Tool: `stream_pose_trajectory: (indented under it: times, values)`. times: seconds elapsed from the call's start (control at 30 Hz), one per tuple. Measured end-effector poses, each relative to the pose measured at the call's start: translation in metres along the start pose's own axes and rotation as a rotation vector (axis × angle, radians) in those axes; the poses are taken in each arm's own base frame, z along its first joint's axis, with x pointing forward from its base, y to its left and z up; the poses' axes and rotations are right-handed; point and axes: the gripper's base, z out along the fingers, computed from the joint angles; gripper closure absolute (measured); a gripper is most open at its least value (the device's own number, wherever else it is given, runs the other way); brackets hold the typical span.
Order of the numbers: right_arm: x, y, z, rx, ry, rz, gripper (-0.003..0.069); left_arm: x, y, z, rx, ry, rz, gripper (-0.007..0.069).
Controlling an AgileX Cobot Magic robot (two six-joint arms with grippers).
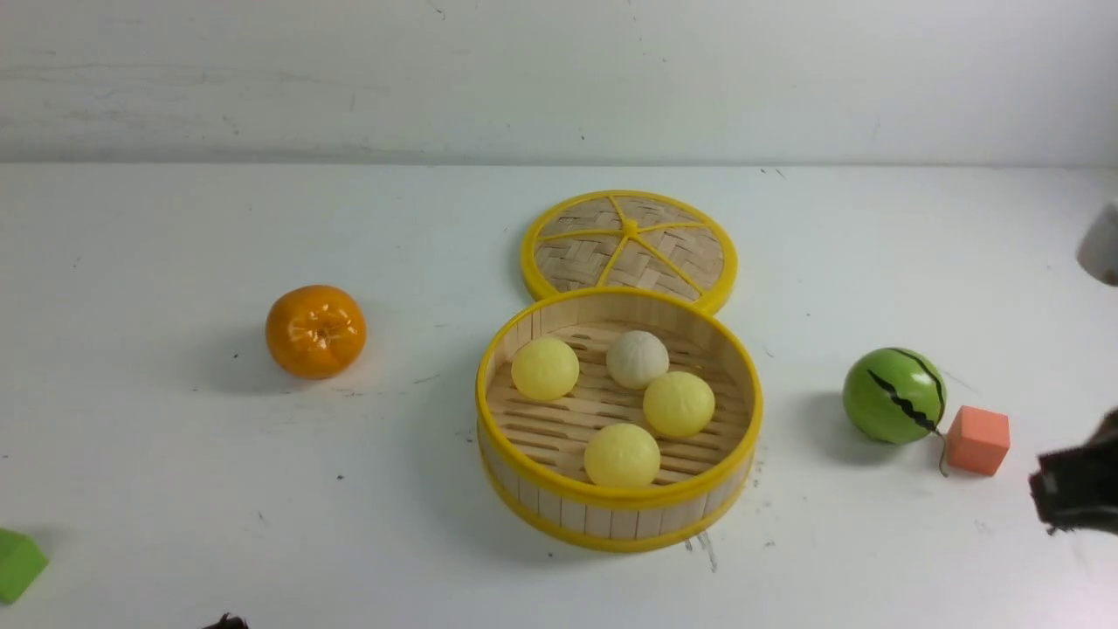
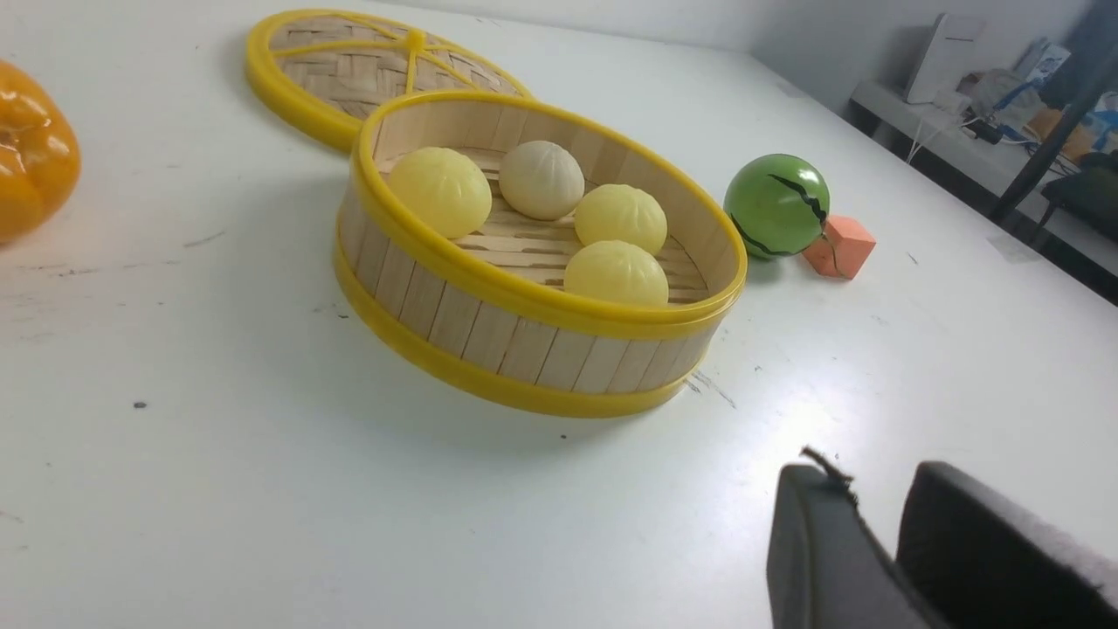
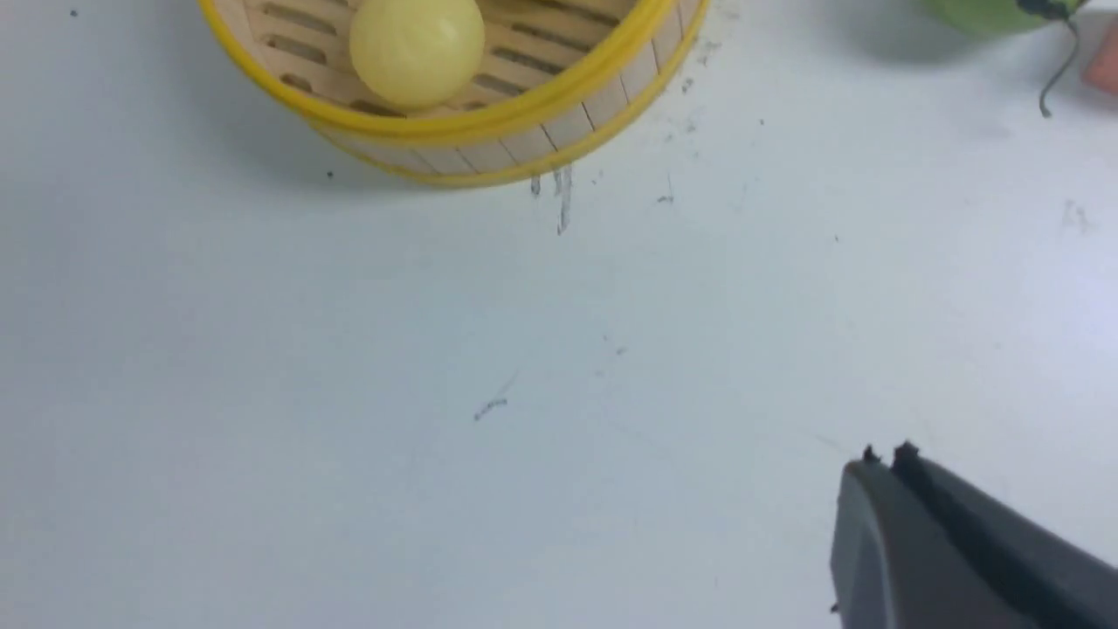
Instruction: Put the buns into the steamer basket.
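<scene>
The steamer basket (image 1: 611, 517) stands at the table's middle. On its slatted floor lie three pale yellow buns (image 1: 545, 368) (image 1: 679, 404) (image 1: 622, 454) and one cream-white bun (image 1: 638, 359). The left wrist view shows the same basket (image 2: 489, 332) with the buns (image 2: 617, 273) inside. My left gripper (image 2: 873, 489) hovers over bare table in front of the basket, its jaws a little apart with nothing between them. My right gripper (image 3: 886, 459) is shut and empty; it sits at the right edge (image 1: 1074, 489), apart from the basket (image 3: 489, 144).
The woven lid (image 1: 629, 245) lies flat behind the basket, touching it. An orange (image 1: 315, 331) bell pepper sits to the left. A green striped ball (image 1: 893, 395) and an orange cube (image 1: 977, 439) sit to the right. A green block (image 1: 16, 563) lies at the front left edge.
</scene>
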Motion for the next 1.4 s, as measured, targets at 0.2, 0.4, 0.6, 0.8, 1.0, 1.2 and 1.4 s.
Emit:
stream_pose_trajectory:
  times: [0.2,0.4,0.6,0.8,1.0,1.2,1.4]
  values:
    - [0.029,-0.004,-0.030,-0.007,-0.004,-0.013,0.0676,0.000,0.000,0.000,0.000,0.000,0.000,0.0483]
    - [0.053,-0.011,-0.059,0.006,-0.077,-0.029,0.0674,0.000,0.000,0.000,0.000,0.000,0.000,0.0480]
    - [0.088,-0.032,-0.064,0.103,-0.436,-0.027,0.0674,0.000,0.000,0.000,0.000,0.000,0.000,0.0473]
    - [0.138,-0.058,-0.001,0.210,-0.679,-0.054,0.0674,0.000,0.000,0.000,0.000,0.000,0.000,0.0468]
    - [0.173,-0.078,0.060,0.232,-0.727,-0.048,0.0673,0.000,0.000,0.000,0.000,0.000,0.000,0.0463]
    - [0.178,-0.080,0.067,0.252,-0.690,-0.053,0.0671,0.000,0.000,0.000,0.000,0.000,0.000,0.0460]
    - [0.178,-0.080,0.067,0.252,-0.691,-0.052,0.0668,0.000,0.000,0.000,0.000,0.000,0.000,0.0459]
